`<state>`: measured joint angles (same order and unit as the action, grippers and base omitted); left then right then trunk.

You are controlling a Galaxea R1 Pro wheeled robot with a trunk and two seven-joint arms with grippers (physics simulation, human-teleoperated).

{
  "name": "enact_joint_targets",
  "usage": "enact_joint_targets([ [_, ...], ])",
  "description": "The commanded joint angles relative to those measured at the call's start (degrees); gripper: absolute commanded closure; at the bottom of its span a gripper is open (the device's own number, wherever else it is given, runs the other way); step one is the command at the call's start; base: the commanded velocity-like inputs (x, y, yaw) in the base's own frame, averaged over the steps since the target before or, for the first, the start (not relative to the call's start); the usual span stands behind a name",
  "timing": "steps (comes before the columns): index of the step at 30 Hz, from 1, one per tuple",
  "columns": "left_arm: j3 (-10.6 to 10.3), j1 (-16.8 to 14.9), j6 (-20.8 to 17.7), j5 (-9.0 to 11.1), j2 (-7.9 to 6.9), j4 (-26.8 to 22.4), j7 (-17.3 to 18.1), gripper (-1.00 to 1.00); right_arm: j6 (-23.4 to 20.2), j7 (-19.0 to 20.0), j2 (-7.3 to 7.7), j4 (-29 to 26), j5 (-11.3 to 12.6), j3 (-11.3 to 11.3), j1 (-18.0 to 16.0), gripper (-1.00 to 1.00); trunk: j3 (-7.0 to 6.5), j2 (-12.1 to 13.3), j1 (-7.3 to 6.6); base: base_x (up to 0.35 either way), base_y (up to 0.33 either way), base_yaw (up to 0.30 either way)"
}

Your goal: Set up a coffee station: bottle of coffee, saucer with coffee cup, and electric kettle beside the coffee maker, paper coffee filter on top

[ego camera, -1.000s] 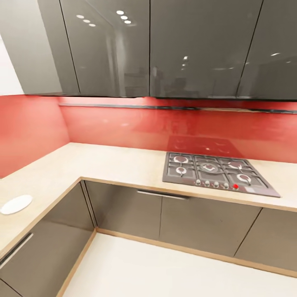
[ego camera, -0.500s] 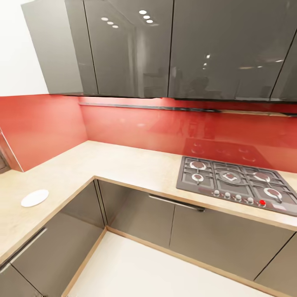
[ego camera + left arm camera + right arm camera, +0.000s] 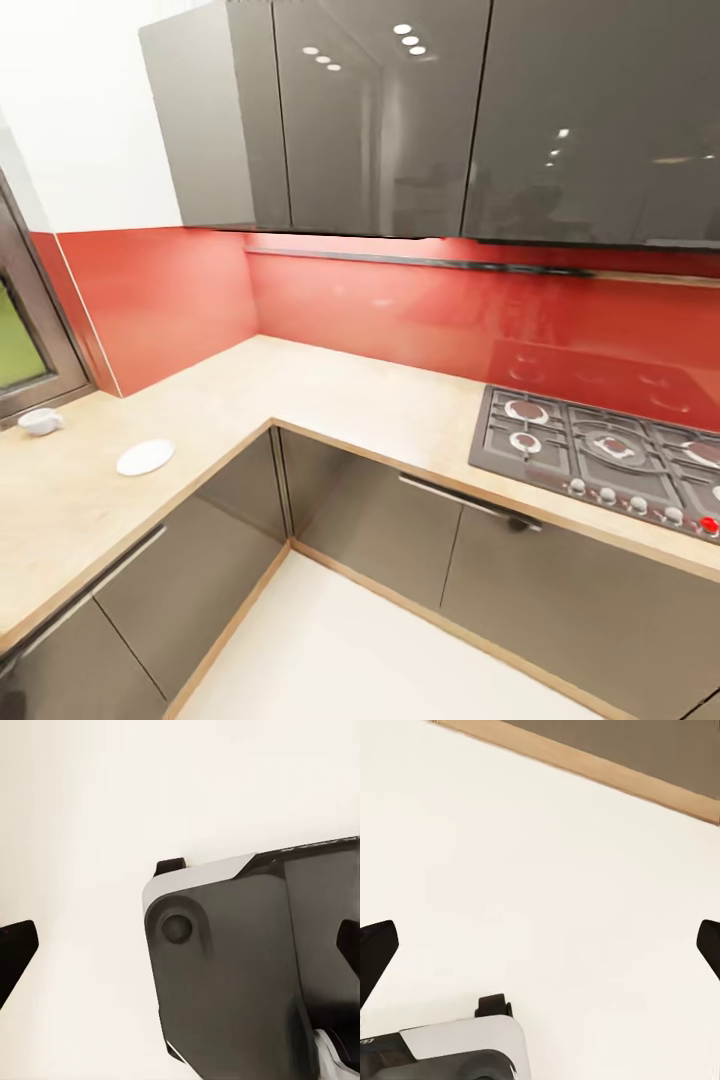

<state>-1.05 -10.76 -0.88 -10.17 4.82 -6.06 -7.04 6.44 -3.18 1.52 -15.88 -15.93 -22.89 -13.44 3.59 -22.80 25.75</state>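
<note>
Kitchen corner, head view: an L-shaped beige worktop [image 3: 330, 395] runs under grey wall cabinets [image 3: 420, 115] and a red backsplash [image 3: 400, 310], with a gas hob [image 3: 600, 455] set into the run at right and a window frame [image 3: 25, 340] at the far left edge.

Task items visible, counted: one white saucer [image 3: 145, 457] lying flat on the left leg of the worktop; one small white coffee cup [image 3: 40, 421] beyond it, close under the window, apart from the saucer and not on it. I count no other task item on this stretch of worktop.

Left wrist view: I see the two dark fingertips of the left pincer [image 3: 180, 952] at opposite edges of the frame, spread wide with nothing between them; below is pale floor [image 3: 82, 817] and part of the robot's grey-and-white base [image 3: 232, 967].

Right wrist view: the right pincer [image 3: 540, 945] stands likewise wide apart and empty, over pale floor with the wooden plinth [image 3: 607, 772] of the cabinets crossing one corner.

Governing relation: both pincers point down at the floor, well apart from the worktop, while cup and saucer lie to my left. I judge the left arm the nearer one for either item, once the base is closer. The saucer has no long axis; the cup is too small for me to read which way its handle faces.
</note>
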Motion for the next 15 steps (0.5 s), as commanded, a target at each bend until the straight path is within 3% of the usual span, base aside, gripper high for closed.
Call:
enact_joint_targets([
  [1,-0.1,0.0,-0.1,-0.5,0.02,0.0,-0.3,-1.0,0.2,-0.1,-0.02,0.1,-0.6,-0.4,-0.1,-1.0,0.13,-0.1,0.03,0.0,0.0,0.276],
  [15,-0.1,0.0,-0.1,-0.5,0.02,0.0,-0.3,-1.0,0.2,-0.1,-0.02,0.1,-0.6,-0.4,-0.1,-1.0,0.13,-0.1,0.03,0.0,0.0,0.276],
])
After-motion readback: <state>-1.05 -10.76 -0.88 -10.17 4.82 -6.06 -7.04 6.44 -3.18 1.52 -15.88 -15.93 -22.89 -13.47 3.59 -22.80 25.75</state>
